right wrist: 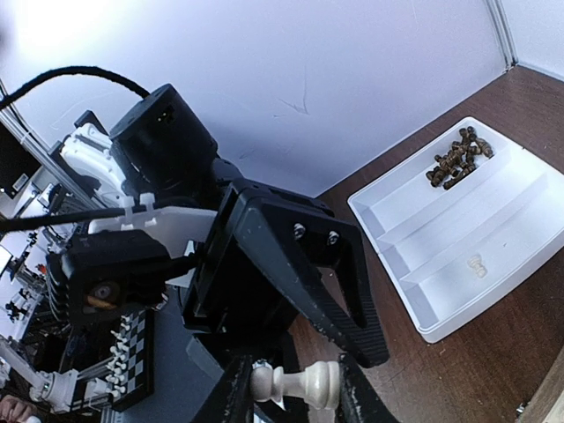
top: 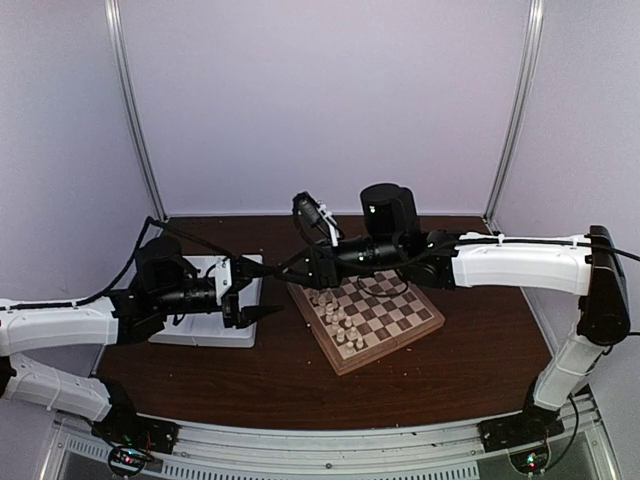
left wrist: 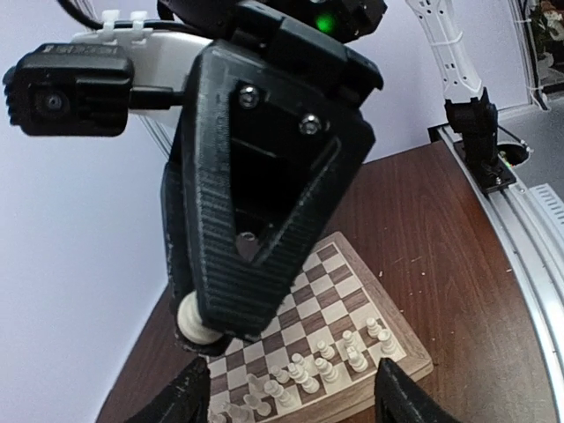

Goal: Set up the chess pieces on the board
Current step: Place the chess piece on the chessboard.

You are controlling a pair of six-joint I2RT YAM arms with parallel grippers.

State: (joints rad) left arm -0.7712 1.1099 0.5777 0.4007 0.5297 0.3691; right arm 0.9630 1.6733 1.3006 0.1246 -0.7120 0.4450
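Piece: one cream-white chess piece (right wrist: pixel 304 381) sits in the right gripper (right wrist: pixel 293 394), raised over the left corner of the board (top: pixel 390 343).
Axis: it seems to lie on its side, its long axis running from finger to finger, wider end toward the right of the wrist view. That view cuts it off low, so this is uncertain.
Right gripper: narrow, closed on that piece.
Way to go: the board lies below the gripper. I judge the piece must be tipped upright before it can stand on a square.
Set pieces: a tight group of cream pieces (top: pixel 338 322) stands along the left side of the board. The squares toward the right and far corners look open.
Risk: coming down into that group could knock a neighbour over. The approach is safer from the open side.
Left gripper (left wrist: pixel 295 398): wide, holding nothing, tips pointing at the right gripper from just beside it, between the tray and the board.
Nearer arm: the right, already over the board.
Tray (right wrist: pixel 493 220): white, left of the board with a gap between them. Dark pieces (right wrist: pixel 456 159) are heaped in its far compartment, and a lone cream piece (right wrist: pixel 476 264) lies in a nearer one.
Edges: the board sits at an angle on the brown table (top: pixel 300 385), one corner pointing toward the arms. There is bare wood on its right and near sides.
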